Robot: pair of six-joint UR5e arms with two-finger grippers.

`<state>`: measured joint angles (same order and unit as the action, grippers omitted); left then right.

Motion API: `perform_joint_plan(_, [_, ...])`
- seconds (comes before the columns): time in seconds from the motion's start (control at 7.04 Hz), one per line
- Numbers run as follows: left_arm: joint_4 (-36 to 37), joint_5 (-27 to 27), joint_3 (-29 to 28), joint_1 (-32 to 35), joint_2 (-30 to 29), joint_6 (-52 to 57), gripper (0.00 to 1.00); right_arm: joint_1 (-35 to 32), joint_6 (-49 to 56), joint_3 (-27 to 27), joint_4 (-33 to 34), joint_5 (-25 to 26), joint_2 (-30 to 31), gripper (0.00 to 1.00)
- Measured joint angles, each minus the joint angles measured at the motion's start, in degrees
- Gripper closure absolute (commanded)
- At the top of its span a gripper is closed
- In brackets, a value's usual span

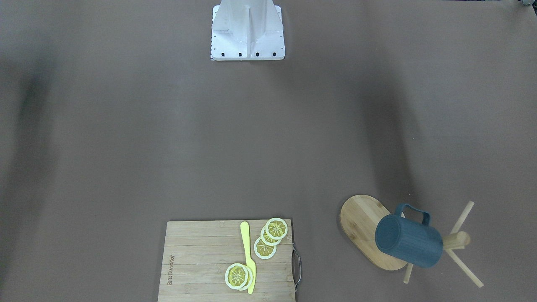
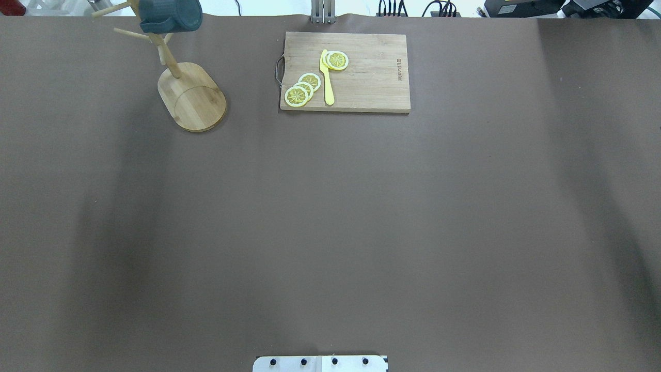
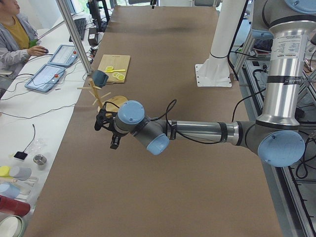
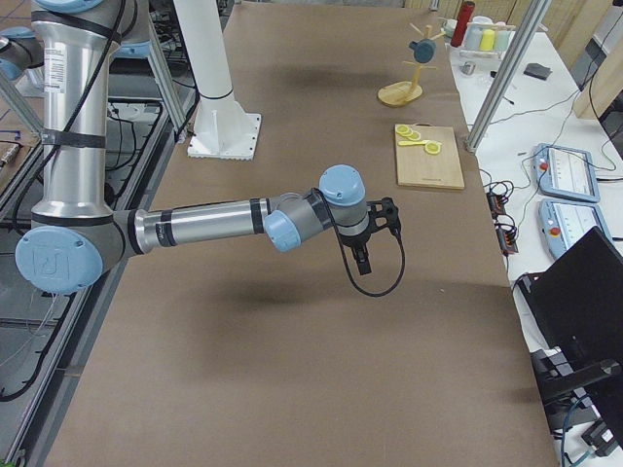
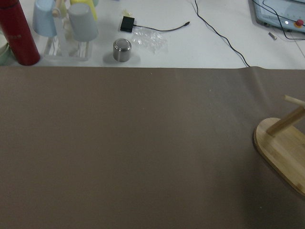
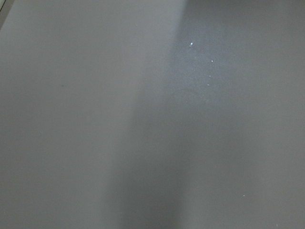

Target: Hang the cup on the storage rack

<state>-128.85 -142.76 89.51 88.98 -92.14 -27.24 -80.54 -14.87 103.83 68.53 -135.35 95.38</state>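
Note:
The dark teal-blue cup (image 1: 409, 241) hangs by its handle on a peg of the bamboo storage rack (image 1: 361, 222), bottom towards the front-facing camera. Both show in the overhead view too, the cup (image 2: 170, 14) above the rack's oval base (image 2: 193, 98) at the far left. The left wrist view shows only the rack's base edge (image 5: 281, 143) and one peg. My left gripper (image 3: 112, 140) hovers above the table, short of the rack and apart from it. My right gripper (image 4: 362, 261) hovers over bare table, far from the rack. I cannot tell if either is open or shut.
A slatted wooden cutting board (image 1: 201, 260) with lemon slices (image 1: 265, 247) and a yellow knife (image 1: 248, 256) lies beside the rack. The robot's white base (image 1: 247, 33) stands at the near edge. A red bottle (image 5: 19, 33) and cups stand beyond the table's end.

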Motion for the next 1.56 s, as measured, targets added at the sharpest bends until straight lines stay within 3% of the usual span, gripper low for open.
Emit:
perform_joint_plan(0.28, [8.16, -0.12, 1.20, -0.18, 1.43, 5.37, 0.03, -2.22, 2.26, -2.31, 0.71, -0.05, 0.12, 0.00])
perform_joint_plan(0.71, [19.95, 5.36, 4.75, 0.07, 4.92, 15.03, 0.03, -8.28, 13.25, -5.11, 8.39, -0.04, 0.01, 0.00])
perform_joint_plan(1.14, [22.39, 6.81, 6.46, 0.04, 10.39, 16.29, 0.02, -9.67, 15.92, -5.34, 10.32, 0.00, 0.30, 0.00])
perform_joint_plan(1.56, [22.66, 6.88, 6.49, -0.56, 11.72, 16.27, 0.02, -9.72, 16.09, -5.81, 10.39, 0.00, 0.57, 0.00])
